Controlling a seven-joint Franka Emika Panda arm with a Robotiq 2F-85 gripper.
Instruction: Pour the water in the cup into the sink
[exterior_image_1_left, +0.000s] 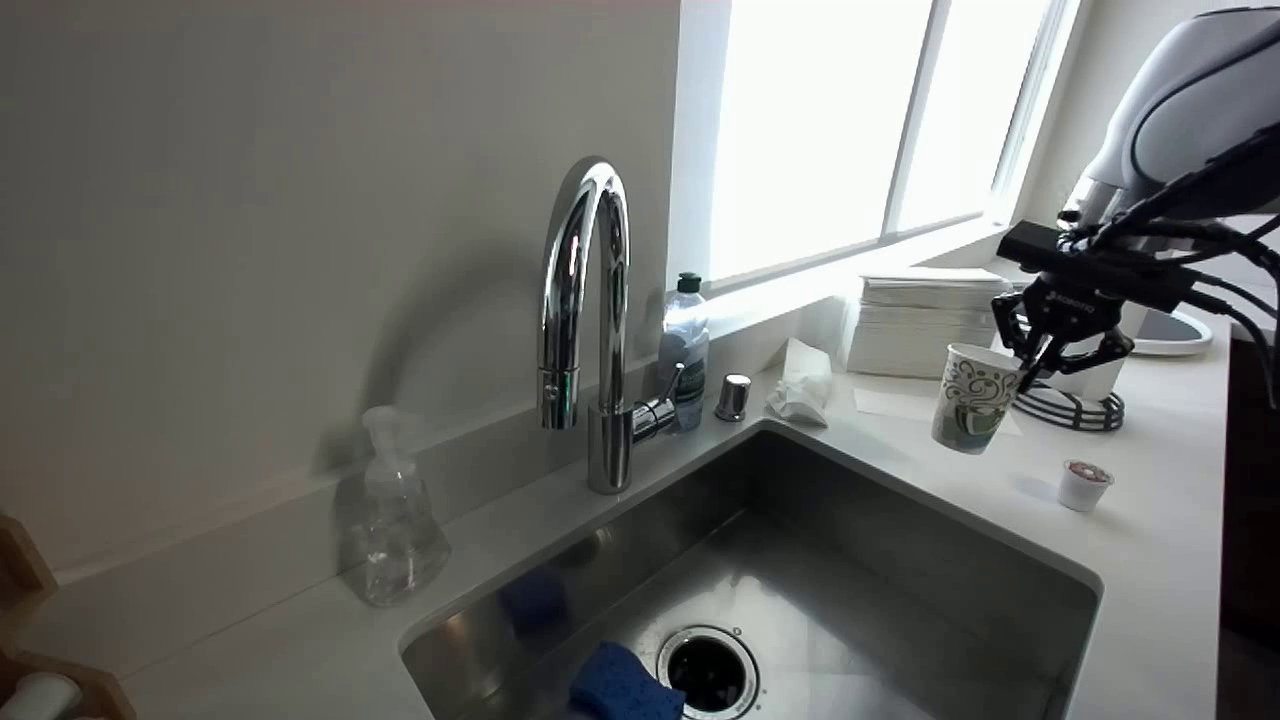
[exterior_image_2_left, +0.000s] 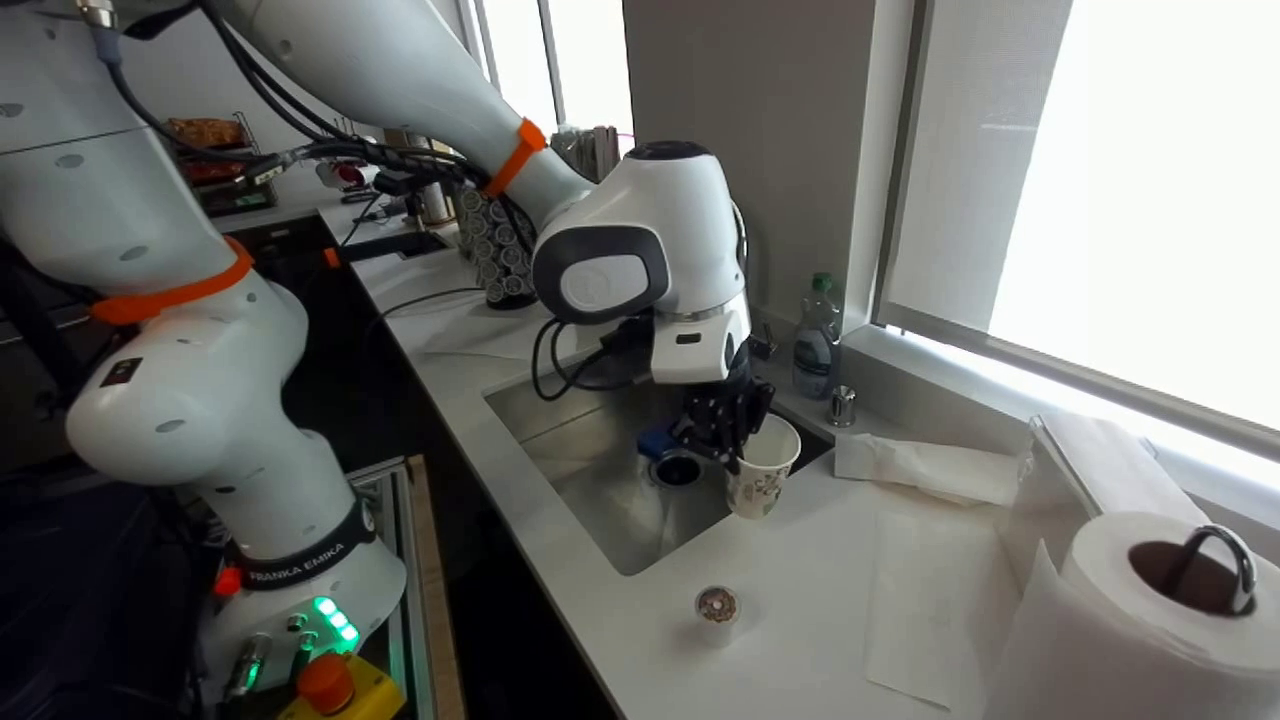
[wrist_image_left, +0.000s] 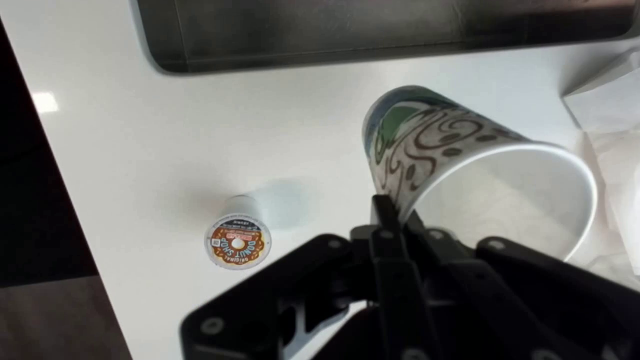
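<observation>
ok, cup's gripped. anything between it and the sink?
Nothing visible: in the wrist view only counter lies between the cup and the sink. The pod stands off to one side.

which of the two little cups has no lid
The paper cup, held in the jaws: its mouth is open. The pod, standing on the counter, has a printed lid.

in an exterior view the camera looks down across the sink (exterior_image_1_left: 830, 575) toward the arm (exterior_image_1_left: 1190, 125); in an exterior view, down past the paper roll (exterior_image_2_left: 1140, 630); the wrist view, close above the cup (wrist_image_left: 440, 142). all share sink and cup.
</observation>
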